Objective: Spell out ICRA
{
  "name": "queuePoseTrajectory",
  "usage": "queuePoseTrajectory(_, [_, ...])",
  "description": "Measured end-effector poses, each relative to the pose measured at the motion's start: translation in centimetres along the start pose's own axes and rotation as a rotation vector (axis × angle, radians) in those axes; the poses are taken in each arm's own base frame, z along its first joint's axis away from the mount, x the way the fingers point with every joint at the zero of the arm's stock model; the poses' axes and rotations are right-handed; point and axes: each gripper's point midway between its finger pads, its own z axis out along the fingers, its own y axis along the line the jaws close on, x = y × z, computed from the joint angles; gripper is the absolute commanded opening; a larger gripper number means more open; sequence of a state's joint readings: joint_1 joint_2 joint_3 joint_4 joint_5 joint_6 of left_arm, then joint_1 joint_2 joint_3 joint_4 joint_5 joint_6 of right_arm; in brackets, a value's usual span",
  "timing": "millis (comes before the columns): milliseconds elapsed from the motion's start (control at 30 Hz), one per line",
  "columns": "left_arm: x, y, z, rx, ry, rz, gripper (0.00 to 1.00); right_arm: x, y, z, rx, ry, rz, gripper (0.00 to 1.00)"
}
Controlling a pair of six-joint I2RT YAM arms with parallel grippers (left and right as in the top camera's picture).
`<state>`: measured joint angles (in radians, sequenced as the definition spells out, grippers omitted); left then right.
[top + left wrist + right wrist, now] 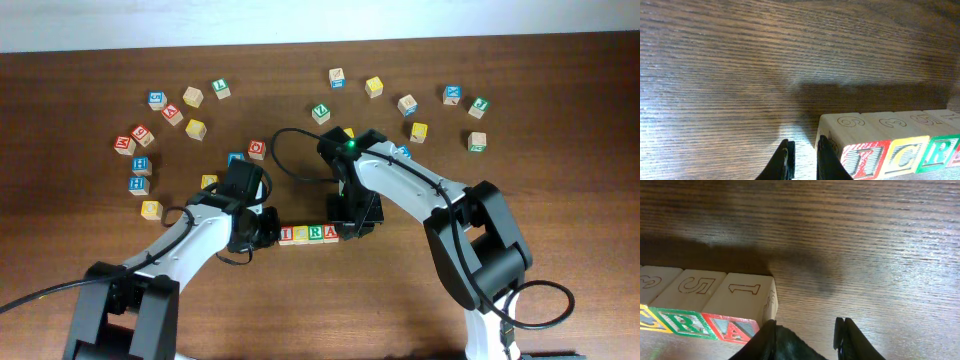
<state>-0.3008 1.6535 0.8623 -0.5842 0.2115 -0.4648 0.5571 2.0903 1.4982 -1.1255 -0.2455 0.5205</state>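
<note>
Four wooden cubes stand in a touching row on the table: red I [287, 235], yellow C [301, 235], green R [316, 234], red A [330, 234]. My left gripper [262, 230] sits at the row's left end. In the left wrist view its jaws [805, 160] are almost together with nothing between them, and the right finger [827, 155] rests beside the I cube [865, 157]. My right gripper [360, 225] is at the right end. In the right wrist view it [805, 340] stands open and empty, its left finger [771, 340] against the A cube [735, 327].
Other letter cubes lie scattered along the back: a cluster at the left [140, 165], more at the back right [415, 105], and single ones near the arms [257, 149] [209, 182]. A black cable [285, 150] loops between the arms.
</note>
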Motion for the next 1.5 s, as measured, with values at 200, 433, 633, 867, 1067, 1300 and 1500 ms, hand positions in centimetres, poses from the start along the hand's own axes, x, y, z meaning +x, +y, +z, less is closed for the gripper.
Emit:
queuePoseTrajectory(200, [-0.1, 0.0, 0.0, 0.0, -0.006, 0.022, 0.11, 0.1, 0.1, 0.1, -0.005, 0.005, 0.009, 0.3])
queuePoseTrajectory(433, [-0.2, 0.3, 0.0, -0.013, -0.009, 0.023, 0.13, 0.1, -0.3, 0.1, 0.006, 0.004, 0.025, 0.45])
queuePoseTrajectory(633, [0.2, 0.6, -0.1, -0.028, 0.007, 0.019, 0.12, -0.1, -0.6, 0.1, 0.024, -0.005, 0.027, 0.46])
queuePoseTrajectory(867, [0.2, 1.2, -0.1, -0.056, 0.005, 0.017, 0.13, -0.2, -2.2, -0.1, 0.083, -0.008, 0.048, 0.59])
queuePoseTrajectory(1067, [-1.3, 3.6, -2.0, -0.087, 0.013, -0.09, 0.16, -1.5, -5.0, -1.8, 0.101, -0.05, 0.112, 0.6])
queuePoseTrajectory(1300, [-3.9, 3.2, -9.5, -0.055, -0.111, -0.115, 0.52, 2.1, -5.5, -15.3, 0.043, -0.408, 0.078, 0.8])
queuePoseTrajectory(1500, [-1.3, 1.5, -21.3, 0.034, -0.446, -0.042, 0.99, 10.0, -8.1, -22.4, -0.027, -0.627, 0.052, 0.85])
